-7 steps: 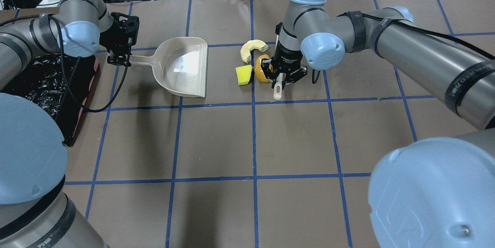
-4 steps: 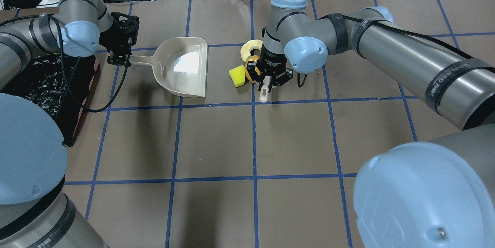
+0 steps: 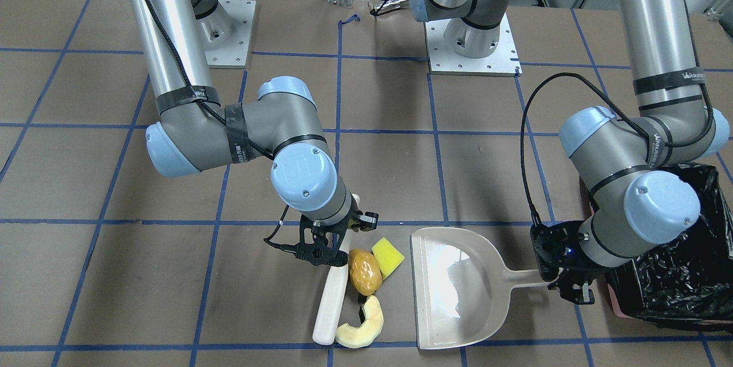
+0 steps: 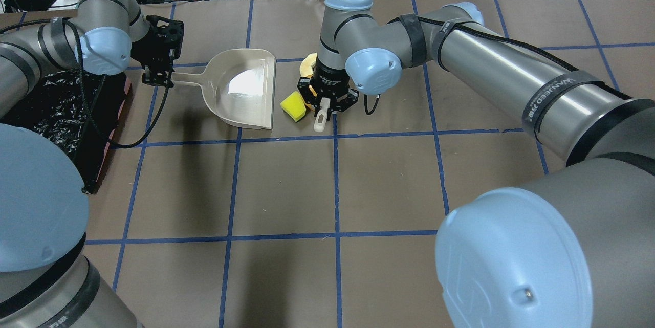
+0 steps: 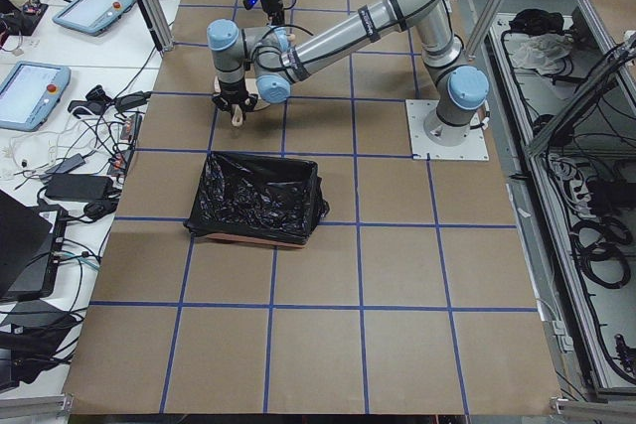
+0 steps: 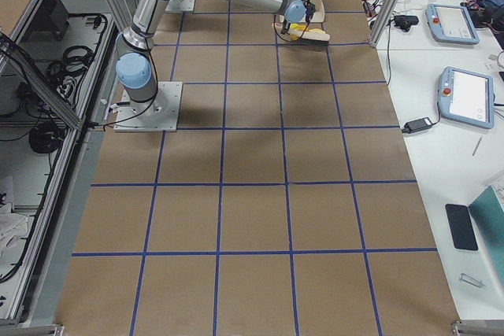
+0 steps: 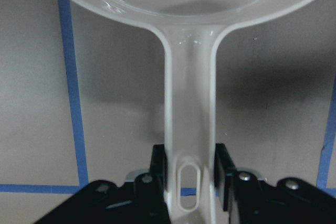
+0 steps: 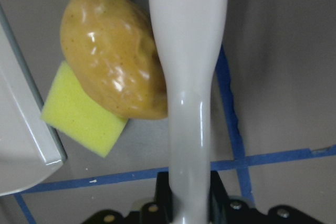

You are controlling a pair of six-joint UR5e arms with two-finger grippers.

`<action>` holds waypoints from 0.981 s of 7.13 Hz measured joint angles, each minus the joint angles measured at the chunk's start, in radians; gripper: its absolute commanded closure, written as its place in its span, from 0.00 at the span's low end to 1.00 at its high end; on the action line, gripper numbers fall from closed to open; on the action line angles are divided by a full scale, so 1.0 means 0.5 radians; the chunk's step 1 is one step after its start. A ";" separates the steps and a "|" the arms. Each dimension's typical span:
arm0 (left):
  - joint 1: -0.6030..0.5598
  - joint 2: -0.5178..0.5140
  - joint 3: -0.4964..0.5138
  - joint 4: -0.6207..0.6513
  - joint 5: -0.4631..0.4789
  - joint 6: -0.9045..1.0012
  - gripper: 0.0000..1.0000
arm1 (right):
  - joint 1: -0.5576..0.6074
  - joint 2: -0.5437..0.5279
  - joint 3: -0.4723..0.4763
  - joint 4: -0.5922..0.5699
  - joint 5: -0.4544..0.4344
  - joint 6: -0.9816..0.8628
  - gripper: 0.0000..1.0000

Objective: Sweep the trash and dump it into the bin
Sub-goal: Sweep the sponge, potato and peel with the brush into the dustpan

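Closer to the dustpan (image 4: 256, 113) than 0.6 s ago: right claw (image 4: 323, 104) and the 3 trash pieces ahead of it. On the brown surface (image 4: 389, 184), at the robot's left, black-lined bin (image 3: 676, 275), none of the trash in it. Just beside it, dustpan lying flat, mouth facing the trash. Left claw (image 3: 564, 275) clamped on the end of the dustpan handle. Right claw closed tight on a white sweeper (image 3: 332, 298), held low over the surface. Pressed against the sweeper's side just ahead of that claw, potato (image 3: 365, 271). By the sweeper's far tip, banana. Touching the potato and just short of the dustpan lip, yellow block (image 3: 388, 255).
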 measured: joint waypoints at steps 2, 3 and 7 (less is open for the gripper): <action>0.000 0.001 0.000 -0.001 -0.003 0.000 1.00 | 0.084 0.052 -0.078 -0.006 0.025 0.122 1.00; 0.000 0.001 0.000 -0.002 -0.004 0.000 1.00 | 0.119 0.071 -0.111 -0.008 0.050 0.177 1.00; 0.000 0.001 -0.001 -0.003 -0.004 0.000 1.00 | 0.212 0.124 -0.178 -0.104 0.177 0.322 1.00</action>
